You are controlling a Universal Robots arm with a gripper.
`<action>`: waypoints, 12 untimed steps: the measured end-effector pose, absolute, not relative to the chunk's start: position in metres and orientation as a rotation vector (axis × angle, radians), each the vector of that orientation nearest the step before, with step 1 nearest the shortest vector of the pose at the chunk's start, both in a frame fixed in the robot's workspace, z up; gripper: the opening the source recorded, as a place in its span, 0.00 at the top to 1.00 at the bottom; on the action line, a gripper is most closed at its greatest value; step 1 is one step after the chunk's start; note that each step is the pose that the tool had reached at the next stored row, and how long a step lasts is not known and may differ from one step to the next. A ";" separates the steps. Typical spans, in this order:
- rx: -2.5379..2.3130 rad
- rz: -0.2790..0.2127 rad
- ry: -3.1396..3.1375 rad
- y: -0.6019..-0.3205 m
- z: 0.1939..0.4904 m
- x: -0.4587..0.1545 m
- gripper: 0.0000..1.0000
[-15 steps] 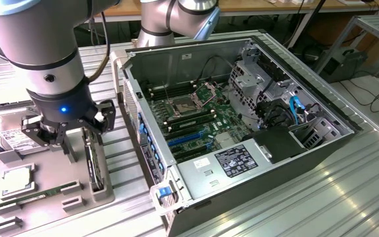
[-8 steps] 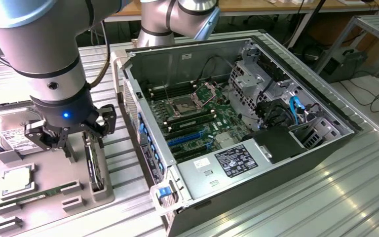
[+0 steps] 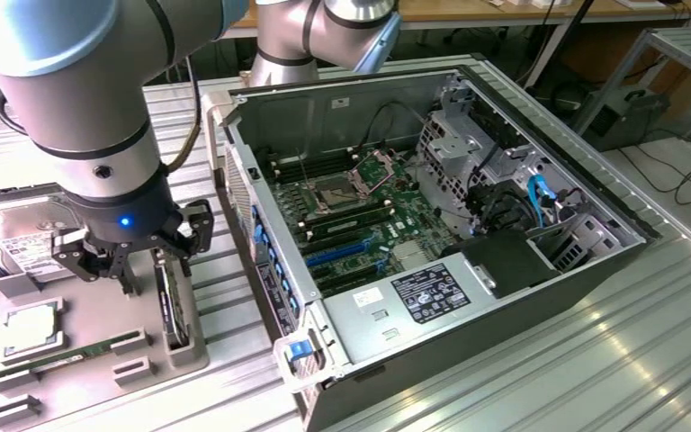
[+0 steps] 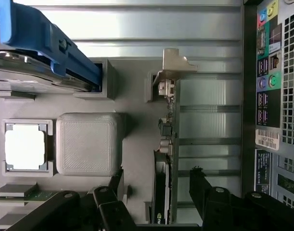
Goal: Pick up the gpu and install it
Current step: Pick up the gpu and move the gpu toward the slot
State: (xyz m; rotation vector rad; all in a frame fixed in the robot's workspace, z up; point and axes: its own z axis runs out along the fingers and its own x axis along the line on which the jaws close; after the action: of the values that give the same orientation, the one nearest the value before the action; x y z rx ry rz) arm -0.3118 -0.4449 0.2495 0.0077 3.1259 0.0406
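Hovering with claw (image 3: 139,265) spread wide above the gpu (image 4: 169,144), stood on edge in a grey tray (image 4: 137,120), apparently for pinching from both sides

Bright, even light fills the exterior view. The table (image 3: 633,333) slats throw pale glare on the exterior view's right, and the arm (image 3: 69,99) carries soft highlights. The case (image 3: 309,117) is shaded deep in its bays. In the wrist view the CPU (image 4: 24,146) is blown out white, and the slats shine in bands.
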 end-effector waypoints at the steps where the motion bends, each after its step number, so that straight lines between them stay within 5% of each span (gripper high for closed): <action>1: 0.007 0.040 3.126 -0.446 0.248 -0.312 0.34; 12: 0.008 0.040 3.126 -0.451 0.226 -0.311 0.35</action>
State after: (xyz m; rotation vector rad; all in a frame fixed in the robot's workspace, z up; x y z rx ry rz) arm -0.3109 -0.4512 0.2257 0.0077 3.1258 0.0403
